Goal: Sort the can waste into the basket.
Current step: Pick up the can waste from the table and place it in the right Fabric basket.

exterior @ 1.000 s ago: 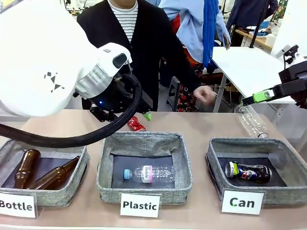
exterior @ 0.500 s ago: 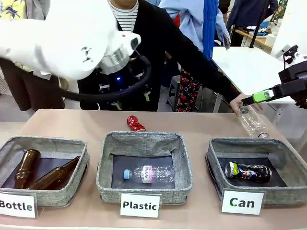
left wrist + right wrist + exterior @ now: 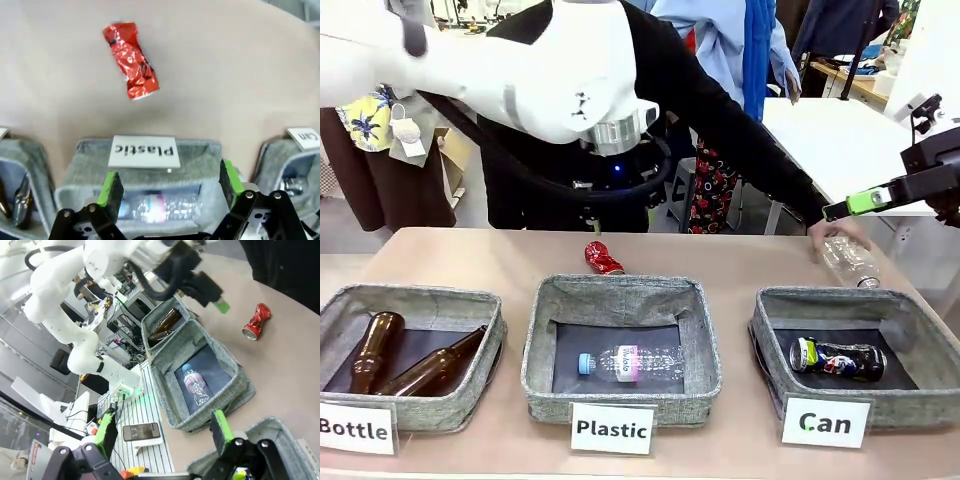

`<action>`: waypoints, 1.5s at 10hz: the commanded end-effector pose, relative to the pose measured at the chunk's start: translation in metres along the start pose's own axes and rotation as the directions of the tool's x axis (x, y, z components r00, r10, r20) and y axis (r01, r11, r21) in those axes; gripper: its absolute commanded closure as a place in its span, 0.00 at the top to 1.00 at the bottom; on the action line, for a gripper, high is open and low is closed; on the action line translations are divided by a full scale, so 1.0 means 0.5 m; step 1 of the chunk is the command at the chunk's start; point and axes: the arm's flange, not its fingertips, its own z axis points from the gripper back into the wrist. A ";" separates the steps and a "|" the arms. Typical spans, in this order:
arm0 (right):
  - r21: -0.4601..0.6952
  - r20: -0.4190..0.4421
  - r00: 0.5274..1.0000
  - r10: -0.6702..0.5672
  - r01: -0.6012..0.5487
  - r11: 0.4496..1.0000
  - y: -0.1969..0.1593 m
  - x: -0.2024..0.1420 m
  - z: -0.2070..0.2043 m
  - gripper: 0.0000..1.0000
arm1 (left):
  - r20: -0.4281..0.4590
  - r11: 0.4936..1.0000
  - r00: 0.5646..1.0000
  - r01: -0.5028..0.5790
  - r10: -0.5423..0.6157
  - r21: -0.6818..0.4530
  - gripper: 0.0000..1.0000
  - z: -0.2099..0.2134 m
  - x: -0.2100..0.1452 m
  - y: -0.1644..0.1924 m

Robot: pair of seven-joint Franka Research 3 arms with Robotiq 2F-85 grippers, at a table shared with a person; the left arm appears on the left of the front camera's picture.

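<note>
three square grey woven-fabric bins with dark flat bottoms stand in a row on the smooth tan table point(image 3: 740, 255), each fronted by a white card in black print. the middle one, the plastic bin point(image 3: 620, 288), reads "plastic" and holds a clear ribbed bottle point(image 3: 628, 362) with a blue cap and a pink-and-white band whose print is too small to read. to the right of the plastic bin is the basket point(image 3: 840, 297), marked "can"; a crushed dark can point(image 3: 837, 359) with bright multicoloured print lies on its side in it. to the left of the plastic bin, the bottle bin point(image 3: 410, 297), marked "bottle", holds two brown glass bottles point(image 3: 375, 350). just behind the plastic bin, on bare table, lies a crumpled shiny red can point(image 3: 603, 258). behind and to the right of the plastic bin, past the basket's far rim, a person's hand point(image 3: 835, 232) touches a clear plastic bottle point(image 3: 848, 262) lying on the table. the left gripper point(image 3: 170, 185) hangs above the plastic bin with its green pads spread wide and nothing between them; in its wrist view the "plastic" card reads upside down. the right gripper point(image 3: 164, 432) is raised well to the right of the plastic bin, jaws likewise parted and empty.
</note>
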 end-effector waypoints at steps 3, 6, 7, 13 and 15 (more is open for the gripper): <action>-0.010 0.005 1.000 0.021 -0.021 1.000 0.002 -0.004 -0.001 1.00 | -0.080 0.996 0.994 -0.079 0.076 -0.032 1.00 -0.053 0.107 -0.018; -0.010 0.005 1.000 0.021 -0.021 1.000 0.002 -0.004 -0.001 1.00 | -0.068 0.939 0.939 -0.341 0.337 -0.049 1.00 -0.061 0.124 0.012; -0.010 0.005 1.000 0.021 -0.021 1.000 0.002 -0.004 -0.001 1.00 | -0.061 0.909 0.911 -0.411 0.407 -0.072 1.00 -0.061 0.128 0.020; -0.010 0.005 1.000 0.021 -0.021 1.000 0.002 -0.004 -0.001 1.00 | -0.055 0.945 0.957 -0.291 0.286 -0.151 1.00 0.084 0.037 0.122; -0.010 0.005 1.000 0.021 -0.021 1.000 0.002 -0.004 -0.001 1.00 | -0.031 0.941 0.972 -0.235 0.234 -0.245 1.00 0.286 -0.078 0.271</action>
